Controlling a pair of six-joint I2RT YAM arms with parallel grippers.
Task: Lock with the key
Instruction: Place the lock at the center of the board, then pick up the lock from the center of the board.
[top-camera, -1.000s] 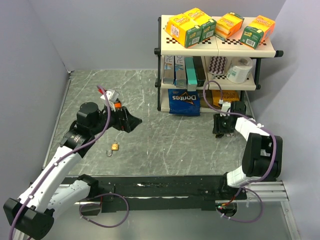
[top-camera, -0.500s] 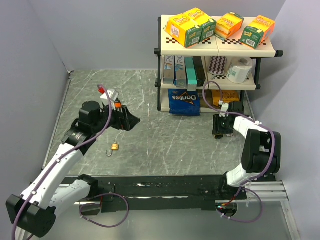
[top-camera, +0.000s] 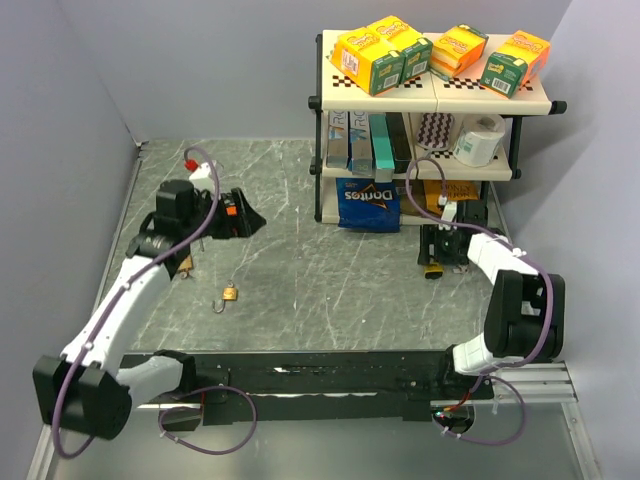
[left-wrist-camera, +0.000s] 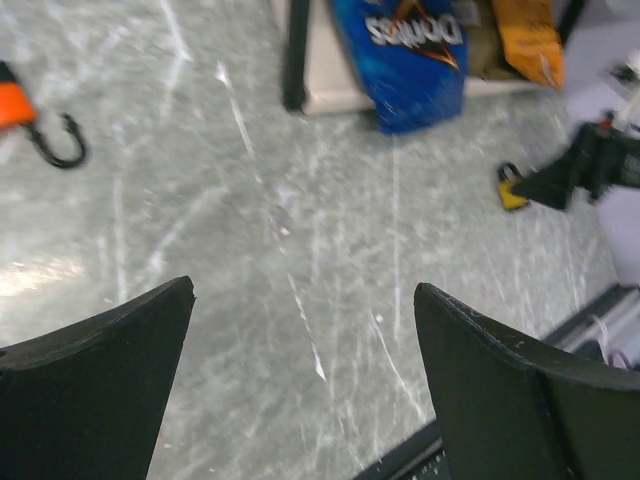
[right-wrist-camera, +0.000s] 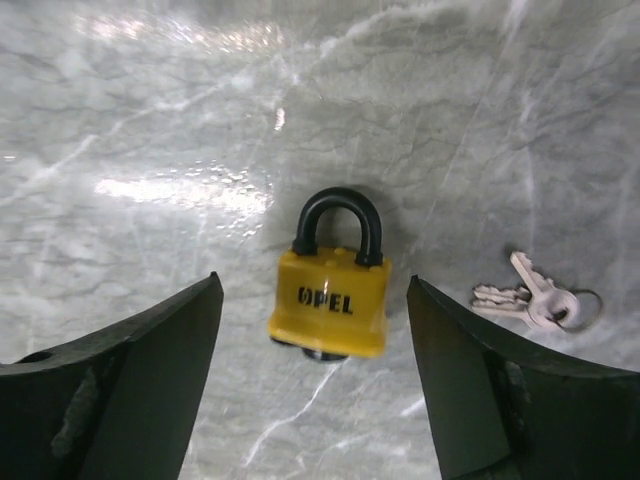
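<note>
Seeing right gripper (right-wrist-camera: 313, 283) hung straight over yellow padlock (right-wrist-camera: 330, 300), jaws apart, one finger either side of the body, touching neither flank. Reads as jaws still opening after just letting go of the body, leaving the keyway end reachable. Lies flat on the surface (top-camera: 330, 280), label up, shackle seated, close to the right edge and just in front of the shelf rack (top-camera: 450, 97). Sits roughly centred in the finger gap. Note keys (right-wrist-camera: 535, 300) just beside the lock, apart from it, not in the keyway, unheld. Note left gripper (top-camera: 250, 218) spread wide, carrying nothing, up over the far-left part of the surface, well apart from the yellow lock; probably free to fetch the keys. Also spot a small brass padlock (top-camera: 229, 293) toward the near edge, left of centre, shackle apparently swung out, well apart from both grippers. Cannot say for sure which lock is meant; going by keys alongside and gripper overhead, betting on yellow. Expect a fiddly pickup: thin keys lying flat on a hard surface.
</note>
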